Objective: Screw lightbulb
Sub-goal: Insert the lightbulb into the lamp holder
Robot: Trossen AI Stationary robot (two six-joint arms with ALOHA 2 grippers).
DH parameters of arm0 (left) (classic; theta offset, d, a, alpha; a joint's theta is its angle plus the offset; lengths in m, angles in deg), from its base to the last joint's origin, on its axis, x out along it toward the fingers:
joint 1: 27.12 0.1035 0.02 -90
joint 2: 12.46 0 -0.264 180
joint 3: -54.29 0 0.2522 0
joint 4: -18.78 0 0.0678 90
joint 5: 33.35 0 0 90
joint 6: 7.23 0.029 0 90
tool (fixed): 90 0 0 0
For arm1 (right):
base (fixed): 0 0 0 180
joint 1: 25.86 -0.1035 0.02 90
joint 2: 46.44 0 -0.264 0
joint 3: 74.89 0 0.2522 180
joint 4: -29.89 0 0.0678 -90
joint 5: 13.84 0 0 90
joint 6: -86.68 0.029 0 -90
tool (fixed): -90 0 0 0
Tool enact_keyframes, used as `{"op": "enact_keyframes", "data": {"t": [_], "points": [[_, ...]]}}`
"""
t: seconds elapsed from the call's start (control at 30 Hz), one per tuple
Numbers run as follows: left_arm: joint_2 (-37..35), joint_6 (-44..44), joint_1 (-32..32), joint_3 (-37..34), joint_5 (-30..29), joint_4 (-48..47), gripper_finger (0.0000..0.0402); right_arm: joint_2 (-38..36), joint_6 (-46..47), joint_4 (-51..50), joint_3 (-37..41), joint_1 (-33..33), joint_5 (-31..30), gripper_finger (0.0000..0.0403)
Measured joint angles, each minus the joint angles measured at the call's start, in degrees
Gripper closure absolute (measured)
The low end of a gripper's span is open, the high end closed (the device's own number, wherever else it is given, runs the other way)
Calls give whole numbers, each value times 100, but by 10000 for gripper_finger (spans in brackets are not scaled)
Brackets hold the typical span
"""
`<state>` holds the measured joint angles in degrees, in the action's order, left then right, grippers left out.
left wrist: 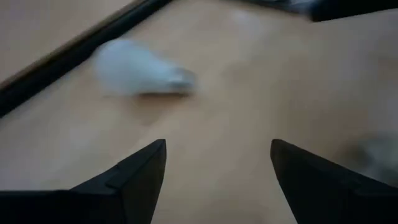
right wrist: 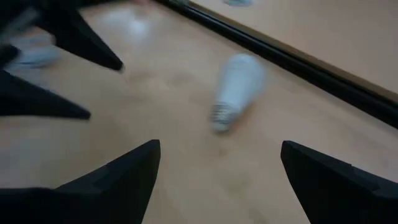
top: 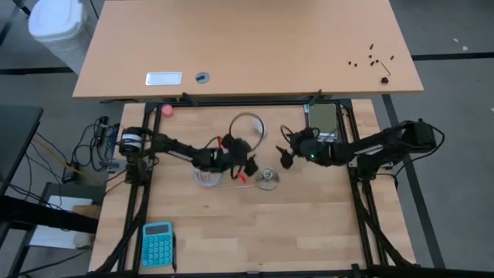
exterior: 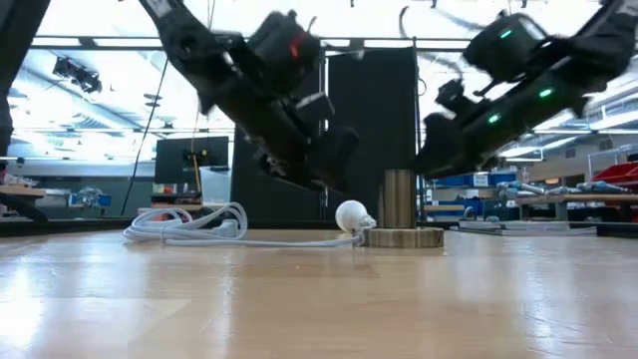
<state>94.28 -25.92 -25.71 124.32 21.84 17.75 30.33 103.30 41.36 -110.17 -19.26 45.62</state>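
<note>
Both my grippers hang above the table with their fingers spread and nothing between them. My left gripper [left wrist: 217, 146] and my right gripper [right wrist: 220, 146] face each other near the middle of the table, close together.

The lightbulb [right wrist: 235, 87] lies on its side on the bare wood, not yet in the socket [exterior: 404, 236], with a dark rail [right wrist: 323, 78] running a little way behind it.

What my next move turns on is how the bulb's long axis lies. From my right wrist it runs nearly straight away from me, with the silvery screw base at the near end and the globe at the far end. From my left wrist the same bulb lies more across my line of reach and off to one side (blurred, so I read only its outline there).

I judge the right gripper better lined up, though it meets the threads first. The left could close across the globe. I cannot tell which of the two is nearer.
</note>
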Motion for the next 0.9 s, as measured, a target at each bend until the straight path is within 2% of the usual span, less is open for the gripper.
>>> {"op": "enact_keyframes", "data": {"t": [0.23,0.43,0.63,0.9], "points": [[278,-149,1007,14,899,682,117,760,318,-552,-602,1123,368,57],[491,-113,1477,18,1195,1335,117,1203,275,-916,-996,1652,554,58],[776,-106,1647,138,1759,1560,117,1566,296,-1028,-1268,1828,759,58],[1077,172,1526,647,1780,1571,117,2211,315,-1075,-1656,1815,1078,58]]}}
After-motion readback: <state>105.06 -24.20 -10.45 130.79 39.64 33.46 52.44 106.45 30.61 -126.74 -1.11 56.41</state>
